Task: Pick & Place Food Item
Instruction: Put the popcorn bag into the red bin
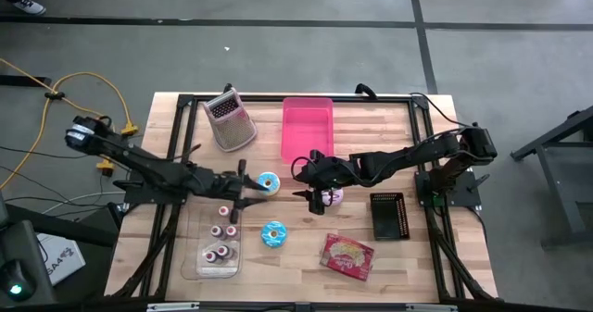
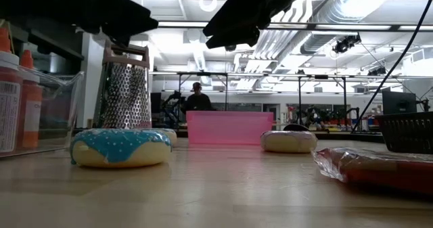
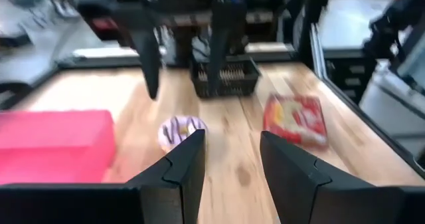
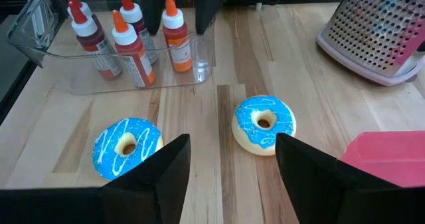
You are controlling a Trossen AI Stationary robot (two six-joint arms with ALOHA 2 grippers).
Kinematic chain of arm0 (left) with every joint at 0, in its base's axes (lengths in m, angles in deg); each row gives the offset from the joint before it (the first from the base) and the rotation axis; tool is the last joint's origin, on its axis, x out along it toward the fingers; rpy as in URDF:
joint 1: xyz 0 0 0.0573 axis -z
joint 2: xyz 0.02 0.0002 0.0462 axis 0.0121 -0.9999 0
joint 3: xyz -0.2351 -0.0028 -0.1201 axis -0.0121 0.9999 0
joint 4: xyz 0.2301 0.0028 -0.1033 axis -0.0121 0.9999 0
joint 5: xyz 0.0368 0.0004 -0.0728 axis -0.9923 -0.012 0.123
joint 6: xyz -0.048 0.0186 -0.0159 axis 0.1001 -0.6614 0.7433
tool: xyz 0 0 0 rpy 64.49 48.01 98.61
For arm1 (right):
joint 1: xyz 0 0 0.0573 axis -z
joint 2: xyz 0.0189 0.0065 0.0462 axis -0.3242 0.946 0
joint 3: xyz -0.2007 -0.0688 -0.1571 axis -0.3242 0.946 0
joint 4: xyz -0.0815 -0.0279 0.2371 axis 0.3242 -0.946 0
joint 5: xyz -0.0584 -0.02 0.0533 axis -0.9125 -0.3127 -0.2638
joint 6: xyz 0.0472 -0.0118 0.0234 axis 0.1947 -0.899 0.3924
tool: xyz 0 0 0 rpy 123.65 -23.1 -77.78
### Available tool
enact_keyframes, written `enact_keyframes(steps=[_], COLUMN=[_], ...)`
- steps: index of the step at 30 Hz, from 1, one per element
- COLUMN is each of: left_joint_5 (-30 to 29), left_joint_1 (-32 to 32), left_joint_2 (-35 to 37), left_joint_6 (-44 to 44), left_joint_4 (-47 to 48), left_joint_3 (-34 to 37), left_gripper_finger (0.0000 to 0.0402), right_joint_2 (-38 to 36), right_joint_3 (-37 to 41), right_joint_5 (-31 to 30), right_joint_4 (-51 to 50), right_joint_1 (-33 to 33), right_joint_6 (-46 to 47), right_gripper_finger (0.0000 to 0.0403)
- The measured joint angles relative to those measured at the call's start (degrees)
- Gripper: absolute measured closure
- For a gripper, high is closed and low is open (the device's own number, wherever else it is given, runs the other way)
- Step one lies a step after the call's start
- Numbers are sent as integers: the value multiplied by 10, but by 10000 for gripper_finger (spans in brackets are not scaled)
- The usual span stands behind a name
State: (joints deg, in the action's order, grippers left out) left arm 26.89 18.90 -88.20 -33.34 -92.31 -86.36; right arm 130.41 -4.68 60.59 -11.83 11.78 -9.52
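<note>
Nothing has been placed yet: the pink bin (image 1: pixel 307 127) at twelve o'clock looks empty, and all three donuts sit on the table (image 1: pixel 417 256). The right gripper (image 1: pixel 320 199) hovers open and empty above the purple donut (image 1: pixel 334 196) near centre. The left gripper (image 1: pixel 248 188), jaws parted, holds nothing beside the blue donut (image 1: pixel 269 183) at nine o'clock of it; another blue donut (image 1: pixel 274 234) lies toward six.

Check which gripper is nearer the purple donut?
Right. The right gripper hangs open right beside the purple donut, nearly over it. The left gripper, also open, sits farther off across the table, by a blue donut.
</note>
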Motion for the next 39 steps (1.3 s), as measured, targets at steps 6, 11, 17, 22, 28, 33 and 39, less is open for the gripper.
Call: enact_keyframes(steps=[6,11,17,22,28,33,39], left_joint_5=[55,63,63,63,63,63,63], left_joint_1=[-17,-12,-7,-7,-7,-7,-7], left_joint_2=[-3,-20,-24,-23,-23,-23,-23], left_joint_6=[7,15,16,31,32,33,33], left_joint_4=[133,168,160,140,138,138,133], left_joint_3=[-55,-91,-96,-97,-97,-97,-97], left_gripper_finger=[263,263,263,263,263,263,263], right_joint_2=[0,0,0,0,0,0,0], right_joint_3=[0,0,0,0,0,0,0], right_joint_5=[0,0,0,0,0,0,0], right_joint_4=[0,0,1,2,3,3,28], right_joint_1=[0,0,0,0,0,0,0], right_joint_6=[0,0,0,0,0,0,0], right_gripper_finger=[195,195,195,195,195,195,195])
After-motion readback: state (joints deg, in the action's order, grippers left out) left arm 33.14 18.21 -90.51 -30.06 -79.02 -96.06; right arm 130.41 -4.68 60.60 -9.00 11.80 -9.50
